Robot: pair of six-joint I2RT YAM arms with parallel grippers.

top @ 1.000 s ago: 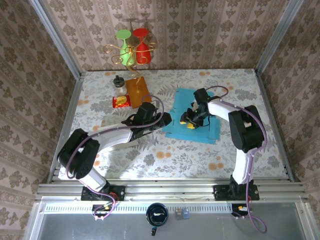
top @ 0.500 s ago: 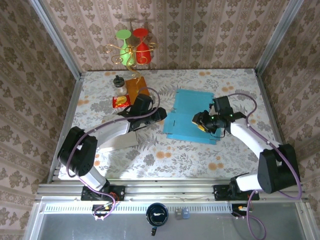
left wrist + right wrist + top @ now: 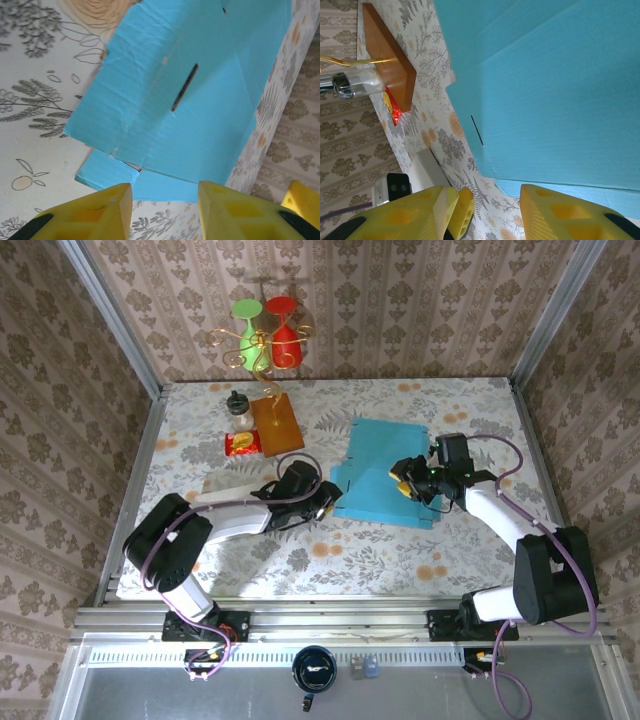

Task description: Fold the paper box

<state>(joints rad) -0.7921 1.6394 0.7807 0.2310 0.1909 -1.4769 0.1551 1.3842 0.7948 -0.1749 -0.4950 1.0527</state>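
Left pincer: jaws part spread, nothing between them. The tips sit low at the near-left corner of the box. Right pincer: also part spread and empty. It hangs over the right half of the sheet, tips pointing left across it.

Box: a flat blue blank on the desk, right of centre. No panel stands up yet, as far as I can tell. Crease lines and one slit show on the left panel. A small flap juts out at the near-left corner.

Handling (my judgement):
- Light, thin card, stiff within a panel and hinging readily at the creases.
- Likely to slide on the desk if pushed from one side only.
- May dent, or tear at the slit, if pinched hard.
- Best hold: the outer edge of a side panel, one tip slid under it.
- The other pincer presses the middle panel down as an anchor.
- The near-left corner looks easiest for my left side.

Surroundings:
- Board, red packet and small bottle sit back-left, apart from the box.
- Two glasses stand at the back.
- A pale strip lies by my left arm.

Main obstruction: my own two arms, close over the same sheet. I judge a collision risk once a panel swings up.
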